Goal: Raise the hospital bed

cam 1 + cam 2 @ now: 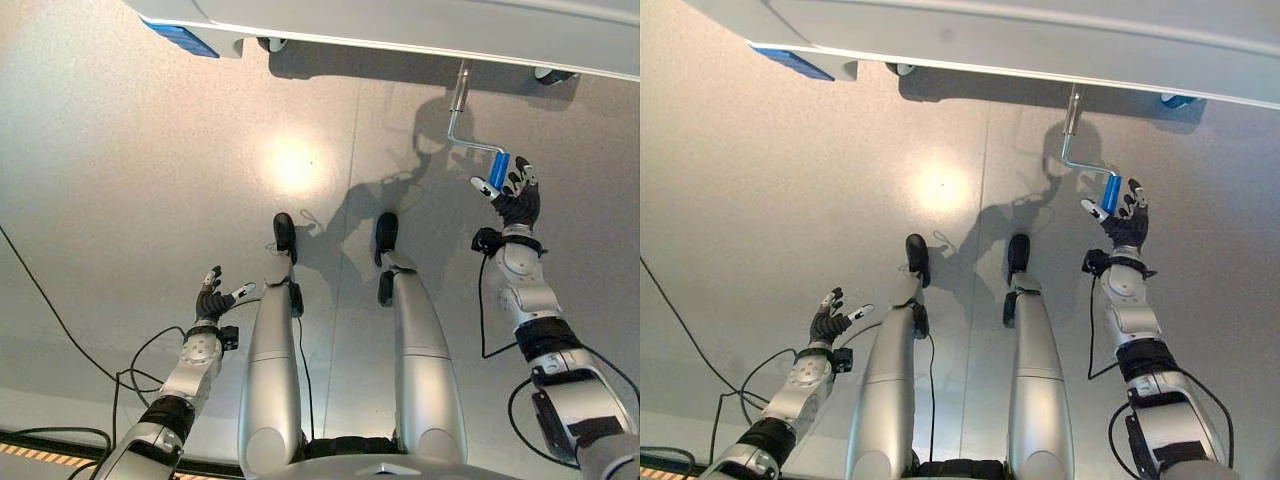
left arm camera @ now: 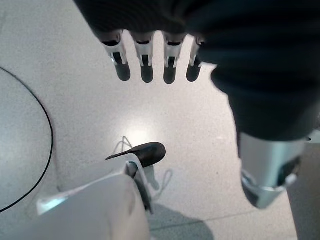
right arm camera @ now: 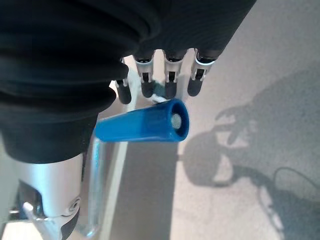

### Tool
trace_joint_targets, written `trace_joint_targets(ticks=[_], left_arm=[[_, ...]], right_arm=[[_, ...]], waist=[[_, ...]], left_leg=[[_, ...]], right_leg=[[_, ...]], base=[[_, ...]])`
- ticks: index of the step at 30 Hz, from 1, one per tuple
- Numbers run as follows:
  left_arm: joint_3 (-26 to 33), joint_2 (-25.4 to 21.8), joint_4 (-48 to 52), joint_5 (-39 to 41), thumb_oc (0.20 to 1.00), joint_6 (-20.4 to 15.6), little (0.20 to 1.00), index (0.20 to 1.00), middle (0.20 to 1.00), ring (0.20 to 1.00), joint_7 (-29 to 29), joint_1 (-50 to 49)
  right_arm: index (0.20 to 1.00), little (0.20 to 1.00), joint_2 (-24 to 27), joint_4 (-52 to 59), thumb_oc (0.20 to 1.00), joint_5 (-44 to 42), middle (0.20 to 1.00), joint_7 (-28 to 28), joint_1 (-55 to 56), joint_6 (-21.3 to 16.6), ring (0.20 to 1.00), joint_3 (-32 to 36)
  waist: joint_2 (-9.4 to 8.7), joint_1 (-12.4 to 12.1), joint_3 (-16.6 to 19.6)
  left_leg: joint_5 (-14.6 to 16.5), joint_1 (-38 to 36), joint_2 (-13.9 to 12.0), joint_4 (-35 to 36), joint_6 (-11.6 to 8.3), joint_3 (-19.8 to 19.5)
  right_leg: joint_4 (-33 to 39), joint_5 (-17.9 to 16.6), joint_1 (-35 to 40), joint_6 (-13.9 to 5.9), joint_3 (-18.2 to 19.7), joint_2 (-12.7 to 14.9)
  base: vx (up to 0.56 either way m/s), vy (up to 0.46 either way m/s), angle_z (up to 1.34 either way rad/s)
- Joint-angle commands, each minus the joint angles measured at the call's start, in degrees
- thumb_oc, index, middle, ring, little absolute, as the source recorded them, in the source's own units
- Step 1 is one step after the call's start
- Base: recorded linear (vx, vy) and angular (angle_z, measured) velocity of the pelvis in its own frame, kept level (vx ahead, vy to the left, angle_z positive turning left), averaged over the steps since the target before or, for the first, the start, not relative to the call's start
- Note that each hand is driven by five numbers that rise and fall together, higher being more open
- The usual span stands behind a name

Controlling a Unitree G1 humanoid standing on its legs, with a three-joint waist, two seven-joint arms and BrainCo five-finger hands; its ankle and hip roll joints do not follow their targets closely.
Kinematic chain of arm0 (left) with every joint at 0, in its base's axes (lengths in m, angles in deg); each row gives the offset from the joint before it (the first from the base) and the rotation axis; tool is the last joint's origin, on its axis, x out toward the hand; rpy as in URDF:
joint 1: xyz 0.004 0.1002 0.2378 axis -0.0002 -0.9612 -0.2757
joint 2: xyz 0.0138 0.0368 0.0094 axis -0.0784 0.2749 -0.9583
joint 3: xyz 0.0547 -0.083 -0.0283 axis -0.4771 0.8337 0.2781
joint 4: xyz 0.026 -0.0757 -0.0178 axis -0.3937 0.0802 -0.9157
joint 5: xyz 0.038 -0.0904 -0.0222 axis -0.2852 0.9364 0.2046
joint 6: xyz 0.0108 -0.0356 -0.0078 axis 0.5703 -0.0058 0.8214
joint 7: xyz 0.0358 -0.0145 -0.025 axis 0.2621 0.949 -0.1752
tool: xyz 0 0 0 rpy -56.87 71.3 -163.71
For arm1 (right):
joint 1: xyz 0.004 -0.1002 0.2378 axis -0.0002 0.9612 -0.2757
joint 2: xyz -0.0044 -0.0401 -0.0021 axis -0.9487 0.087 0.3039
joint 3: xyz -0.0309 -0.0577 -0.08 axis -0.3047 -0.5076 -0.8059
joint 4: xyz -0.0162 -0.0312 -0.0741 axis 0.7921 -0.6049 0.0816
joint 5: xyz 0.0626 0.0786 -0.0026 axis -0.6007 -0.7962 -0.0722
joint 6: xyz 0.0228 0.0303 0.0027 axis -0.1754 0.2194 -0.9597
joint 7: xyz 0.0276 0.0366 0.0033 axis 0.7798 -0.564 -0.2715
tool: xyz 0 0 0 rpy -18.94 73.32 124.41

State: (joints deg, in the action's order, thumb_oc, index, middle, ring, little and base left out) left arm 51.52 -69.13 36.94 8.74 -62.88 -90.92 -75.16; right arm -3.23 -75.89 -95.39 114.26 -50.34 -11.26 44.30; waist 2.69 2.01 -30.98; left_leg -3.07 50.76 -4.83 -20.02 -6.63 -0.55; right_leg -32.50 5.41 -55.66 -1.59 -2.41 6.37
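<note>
Left hand (image 1: 212, 297) low over floor (image 1: 120, 180), fingers loose, holding nothing | right hand (image 1: 516, 192) up at blue grip (image 1: 497, 170) of crank (image 1: 462, 118) under bed (image 1: 420, 25) | right wrist: fingers (image 3: 169, 82) straight, grip (image 3: 145, 127) between them and thumb, unclasped

Looks like a hospital ward or care-room mockup: white bed frame (image 1: 420, 25) on castors (image 1: 553, 74), a metal crank (image 1: 462, 125) with blue grip (image 1: 497, 170) at its foot, over smooth grey speckled floor (image 1: 120, 180)
</note>
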Motion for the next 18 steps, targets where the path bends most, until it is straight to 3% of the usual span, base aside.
trace_joint_targets(ticks=[1,10,18], left_arm=[[-0.1,-1.4,0.5,-0.3,1.000,-0.5,1.000,1.000,1.000,1.000,-0.5,-5.3],[-1.6,-2.1,1.7,-0.4,1.000,-0.6,1.000,1.000,1.000,1.000,0.1,-6.1],[-3.4,-2.5,0.1,0.8,1.000,-0.3,1.000,1.000,1.000,1.000,1.9,-5.3]], right_arm=[[1.000,1.000,3.7,-1.3,1.000,0.4,1.000,-0.5,-0.9,-0.7,1.000,-1.8],[1.000,1.000,7.4,-6.8,1.000,0.7,1.000,-1.9,-7.6,0.6,1.000,-4.7],[1.000,1.000,11.2,-25.2,1.000,-3.4,1.000,-8.7,-19.0,4.3,1.000,-11.4]], waist=[[-0.20,-1.4,1.2],[0.00,-1.9,1.2],[0.12,-2.7,1.2]], left_leg=[[2.2,2.6,1.0,-6.1,1.63,0.1],[2.2,2.6,1.2,-5.9,1.76,0.1],[2.0,2.4,1.3,-5.6,1.70,-0.1]], right_leg=[[1.8,-4.4,-0.1,-4.93,1.0,0.9],[2.1,-4.5,0.1,-4.97,0.7,1.0],[2.3,-4.9,0.2,-4.99,0.3,1.2]], base=[[0.00,0.000,0.00],[0.00,0.001,0.00],[0.00,0.001,0.01]])
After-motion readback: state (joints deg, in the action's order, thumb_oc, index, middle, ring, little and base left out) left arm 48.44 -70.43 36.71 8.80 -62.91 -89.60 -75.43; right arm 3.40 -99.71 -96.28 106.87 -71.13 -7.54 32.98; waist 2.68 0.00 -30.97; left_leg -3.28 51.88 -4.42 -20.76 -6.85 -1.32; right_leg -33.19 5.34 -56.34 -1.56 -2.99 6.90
